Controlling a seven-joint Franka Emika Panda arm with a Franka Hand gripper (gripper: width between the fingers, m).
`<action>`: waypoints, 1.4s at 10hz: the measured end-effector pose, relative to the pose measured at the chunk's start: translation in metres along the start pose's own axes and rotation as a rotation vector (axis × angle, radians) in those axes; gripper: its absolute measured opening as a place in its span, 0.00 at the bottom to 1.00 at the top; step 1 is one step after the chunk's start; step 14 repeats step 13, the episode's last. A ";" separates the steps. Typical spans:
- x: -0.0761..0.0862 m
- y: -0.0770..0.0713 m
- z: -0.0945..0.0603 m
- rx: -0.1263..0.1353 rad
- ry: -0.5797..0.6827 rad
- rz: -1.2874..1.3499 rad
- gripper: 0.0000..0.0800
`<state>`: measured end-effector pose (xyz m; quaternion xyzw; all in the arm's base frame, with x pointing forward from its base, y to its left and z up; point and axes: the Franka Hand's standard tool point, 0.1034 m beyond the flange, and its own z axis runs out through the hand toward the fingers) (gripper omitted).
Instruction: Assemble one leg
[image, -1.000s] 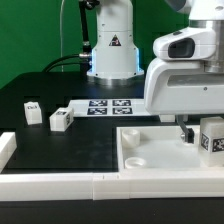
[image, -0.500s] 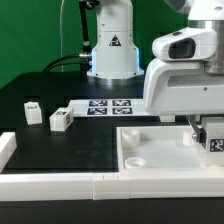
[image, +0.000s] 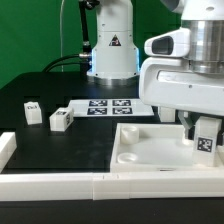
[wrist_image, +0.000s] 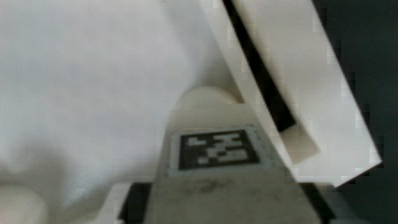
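Note:
My gripper (image: 203, 128) is shut on a leg (image: 206, 138), a small white block with a black-and-white tag, and holds it upright at the right side of the large white tray-like piece (image: 150, 158). In the wrist view the leg (wrist_image: 217, 150) stands between my dark fingers (wrist_image: 139, 203), its far end at a round corner socket next to the tray's raised rim (wrist_image: 294, 75). Whether it is seated in the socket is hidden. Two more legs (image: 32, 112) (image: 60, 120) stand loose on the black table at the exterior view's left.
The marker board (image: 108, 106) lies behind the loose legs, in front of the robot base (image: 110, 50). A white rail (image: 60, 186) runs along the table's front edge, with a short piece (image: 6, 148) at the exterior view's left.
My gripper has moved a little to the exterior view's left with the leg in it, further in over the tray's right side. The loose legs have not moved.

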<state>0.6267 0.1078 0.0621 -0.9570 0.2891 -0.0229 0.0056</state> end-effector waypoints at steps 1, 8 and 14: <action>0.002 0.004 0.000 -0.008 0.002 0.055 0.38; 0.009 0.021 0.000 -0.051 0.020 0.299 0.75; 0.009 0.021 0.000 -0.052 0.020 0.299 0.81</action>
